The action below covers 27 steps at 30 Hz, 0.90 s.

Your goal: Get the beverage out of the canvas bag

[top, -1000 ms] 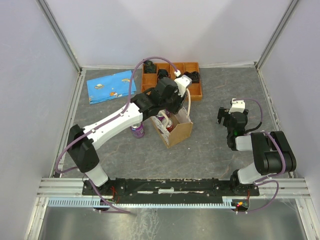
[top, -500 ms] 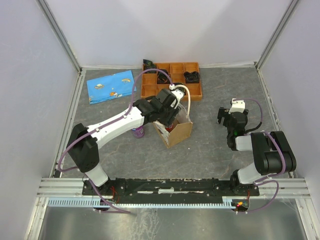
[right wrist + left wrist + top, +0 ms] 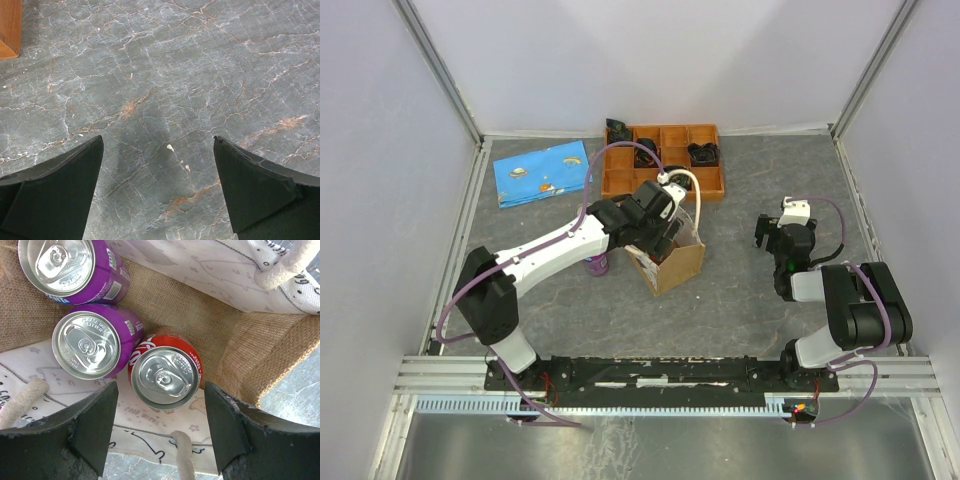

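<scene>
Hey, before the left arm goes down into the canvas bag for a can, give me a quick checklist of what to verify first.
1. Left gripper open and empty: ok.
2. Red can lined up between its fingers: ok, roughly centred in the wrist view.
3. Room beside the red can: not ok, a purple can looks pressed against it.
4. Rope handle clear of the descent: cannot tell, it loops over the near rim between the fingers.
5. Canvas bag upright with its mouth open: ok.
6. Right gripper out of the way: ok, open over the table, apart from the bag.
</scene>
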Tool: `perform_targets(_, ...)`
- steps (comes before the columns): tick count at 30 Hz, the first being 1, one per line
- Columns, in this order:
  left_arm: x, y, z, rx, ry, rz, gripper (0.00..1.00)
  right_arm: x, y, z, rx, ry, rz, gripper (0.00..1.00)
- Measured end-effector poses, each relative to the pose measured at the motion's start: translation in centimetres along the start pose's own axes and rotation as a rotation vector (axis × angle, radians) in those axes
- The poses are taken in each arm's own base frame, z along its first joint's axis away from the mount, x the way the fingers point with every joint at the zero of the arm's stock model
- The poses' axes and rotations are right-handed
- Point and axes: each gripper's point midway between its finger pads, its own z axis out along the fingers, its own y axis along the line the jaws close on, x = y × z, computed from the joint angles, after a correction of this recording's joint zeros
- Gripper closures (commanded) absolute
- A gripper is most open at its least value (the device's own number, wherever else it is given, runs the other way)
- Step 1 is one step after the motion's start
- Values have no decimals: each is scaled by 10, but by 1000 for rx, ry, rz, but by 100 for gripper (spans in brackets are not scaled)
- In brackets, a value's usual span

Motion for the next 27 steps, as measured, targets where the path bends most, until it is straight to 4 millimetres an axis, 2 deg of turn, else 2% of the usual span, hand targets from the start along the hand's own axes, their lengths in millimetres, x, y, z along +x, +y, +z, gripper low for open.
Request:
perform_targets(6, 4, -3, 2, 18, 16, 1, 24, 0, 0, 0, 0, 0, 0, 1)
perform_targets(17, 23, -7, 27, 19, 98, 12, 20, 0, 0, 0, 0, 0, 0, 1)
perform_targets(27, 24, -9, 35, 20, 116, 14, 19, 0, 0, 0, 0, 0, 0, 1)
